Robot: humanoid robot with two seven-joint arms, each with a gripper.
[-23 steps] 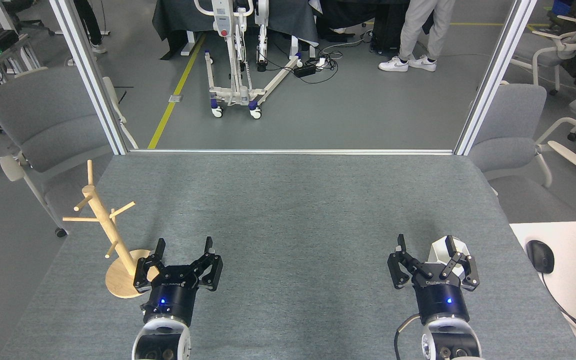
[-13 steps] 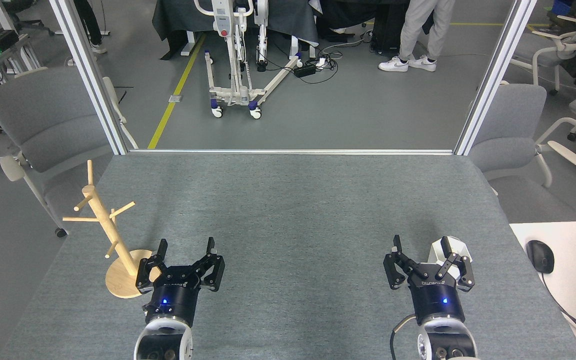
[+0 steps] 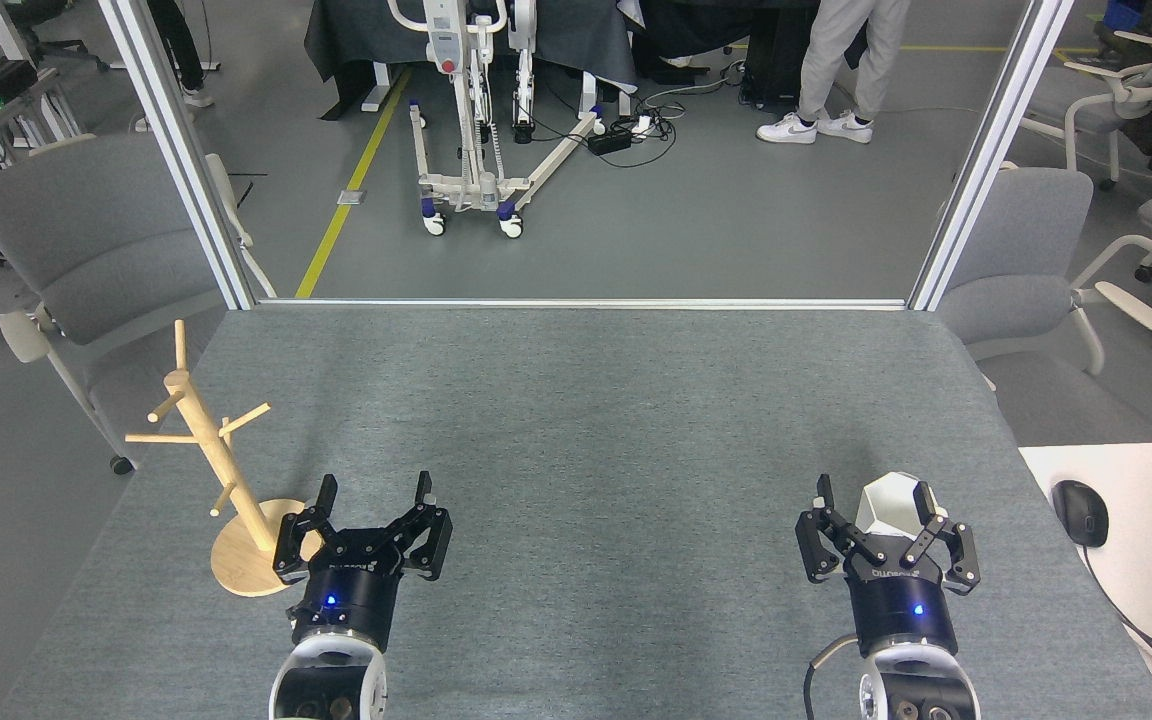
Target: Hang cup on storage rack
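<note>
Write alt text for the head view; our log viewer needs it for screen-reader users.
Two black robot arms reach over a grey table: the right tool is open in front of a white faceted cup, the left tool open and empty. A wooden storage rack with bare pegs stands at the table's left edge.
</note>
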